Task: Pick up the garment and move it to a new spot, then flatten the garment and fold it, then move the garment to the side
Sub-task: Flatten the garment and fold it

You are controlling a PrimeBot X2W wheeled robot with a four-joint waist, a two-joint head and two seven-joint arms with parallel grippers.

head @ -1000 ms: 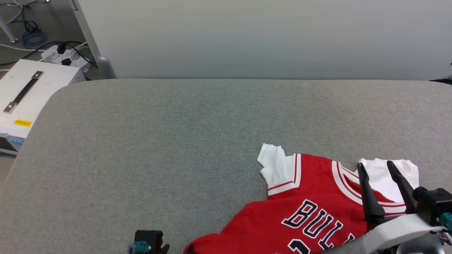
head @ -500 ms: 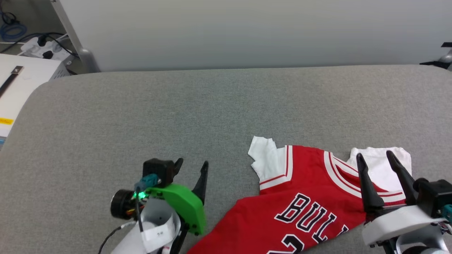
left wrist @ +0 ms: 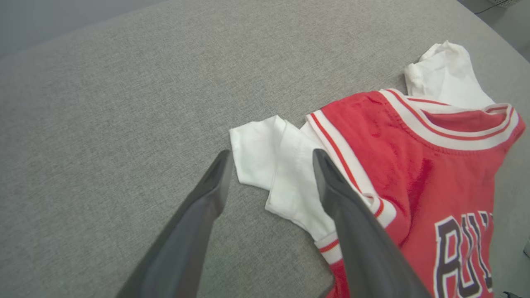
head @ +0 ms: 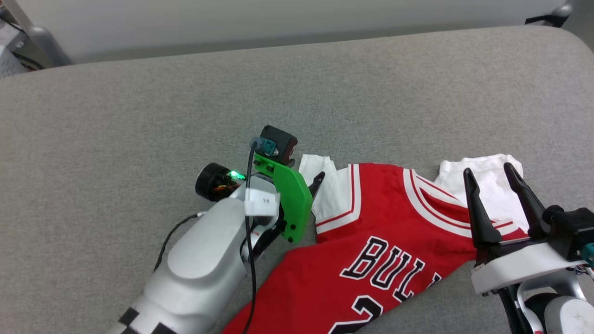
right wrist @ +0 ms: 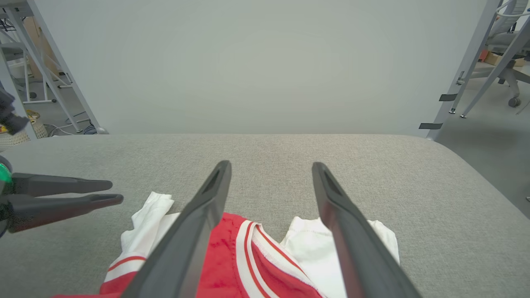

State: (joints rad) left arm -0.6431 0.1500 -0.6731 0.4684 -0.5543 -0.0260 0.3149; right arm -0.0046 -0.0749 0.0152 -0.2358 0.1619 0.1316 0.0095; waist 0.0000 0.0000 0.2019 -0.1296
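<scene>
Both spread, my right claw (head: pixel 487 169) is waiting over the collar (head: pixel 431 204) while my left claw (left wrist: pixel 271 154) is arriving at a white sleeve (left wrist: pixel 256 161) of the garment (head: pixel 380 218), preparing the pick-up.

Big grey fabric surface (head: pixel 139 102) with rounded corners, plain pale wall panel (right wrist: pixel 256 62) behind at 12 o'clock. In the right wrist view, metal frame legs (right wrist: pixel 462 70) and an office chair (right wrist: pixel 509 39) sit at 2 o'clock on grey floor (right wrist: pixel 488 140).

Shirt (head: pixel 380 241): small, red, white short sleeves, red-and-white striped trim at neck and armholes. Black, white-edged "BULL" lettering, part of a number below. Lies front up, askew, on grey tabletop (head: pixel 139 116), right near area. Sleeves crumpled, body wrinkled.
</scene>
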